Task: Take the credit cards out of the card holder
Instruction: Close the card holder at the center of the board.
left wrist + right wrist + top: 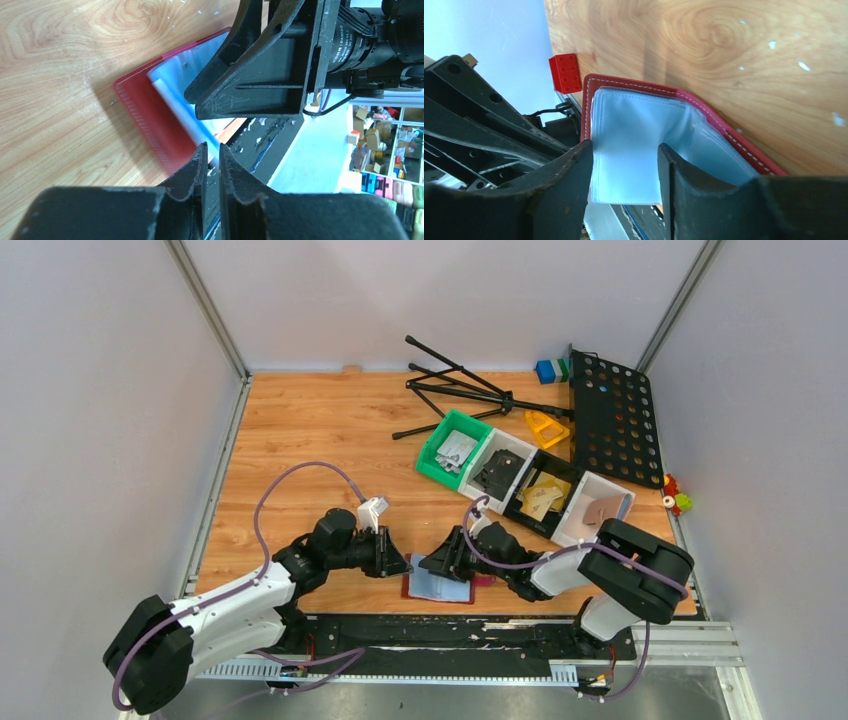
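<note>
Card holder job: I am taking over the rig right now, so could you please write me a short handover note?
Left tool: nearly shut at the edge of the card holder, apparently pinching it.
Right tool: open, one finger on each side of a clear inner pocket.
Card holder: lies open at the near edge of the table, between both tools.
Done: holder opened.
Left: grip the cards and pull them out; none can be seen lying out.
</note>
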